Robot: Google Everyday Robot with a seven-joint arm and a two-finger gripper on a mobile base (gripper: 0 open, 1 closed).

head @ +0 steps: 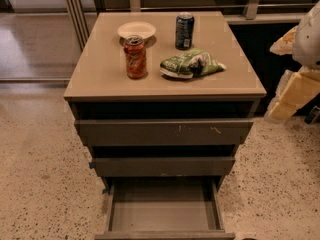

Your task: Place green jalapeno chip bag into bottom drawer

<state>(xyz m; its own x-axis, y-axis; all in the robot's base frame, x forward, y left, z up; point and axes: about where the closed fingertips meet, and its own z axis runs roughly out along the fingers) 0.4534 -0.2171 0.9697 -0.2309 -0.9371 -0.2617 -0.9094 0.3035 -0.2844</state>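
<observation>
Gripper [295,91] is moving way over at the right edge of the view, off the right side of the bench [100,79] and touching nothing; it's cut off by the frame, so I can't tell if it's open or closed.

The green jalapeno chip bag [191,64] is well to the left of it, lying flat on the right half of the bench top; its long axis runs left-right, with the pointed end facing the gripper's side. I'd guess the reach goes leftward over the bench edge and closes across the bag's short width.

A dark blue can [184,31] stands just beyond the bag on the far side; a red-orange can [135,57] is near its left end; a white bowl [136,30] sits behind that.

The bottom drawer [162,209] is pulled out toward the near side, and what shows of it has nothing in it; nothing's grabbed yet, so the task looks barely started.
</observation>
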